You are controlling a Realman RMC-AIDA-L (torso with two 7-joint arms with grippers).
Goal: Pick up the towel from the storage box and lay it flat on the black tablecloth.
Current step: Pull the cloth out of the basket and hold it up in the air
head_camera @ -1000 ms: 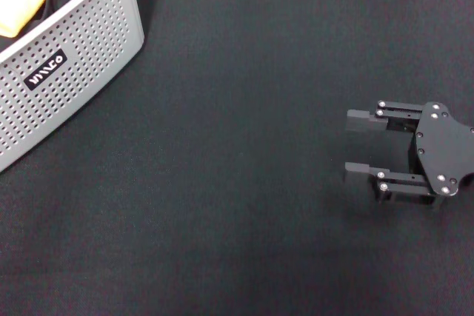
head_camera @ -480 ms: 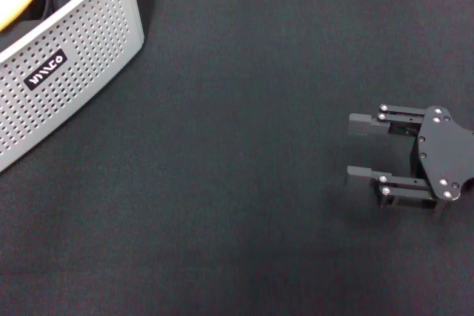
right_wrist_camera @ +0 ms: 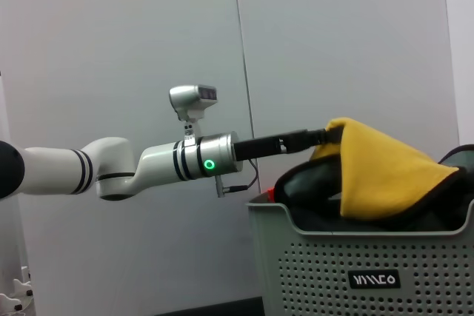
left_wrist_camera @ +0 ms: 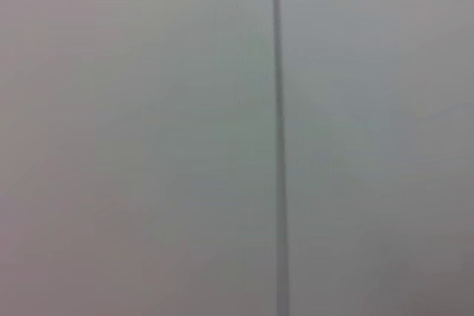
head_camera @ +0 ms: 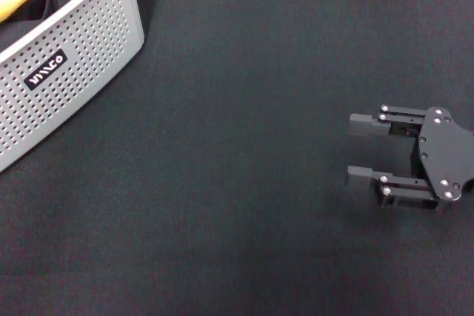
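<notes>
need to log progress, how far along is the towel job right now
Early stage. Done: the left gripper has reached the storage box and is at the top of the towel, which peaks above the rim, yellow face out. In hand: lifting it out; its lower part is inside the box. Left: carrying it over and spreading it on the black tablecloth. The right gripper sits open over the cloth.

White left arm [right_wrist_camera: 111, 168] with black bands, green ring light, black right gripper [head_camera: 363, 149], silver screws
</notes>
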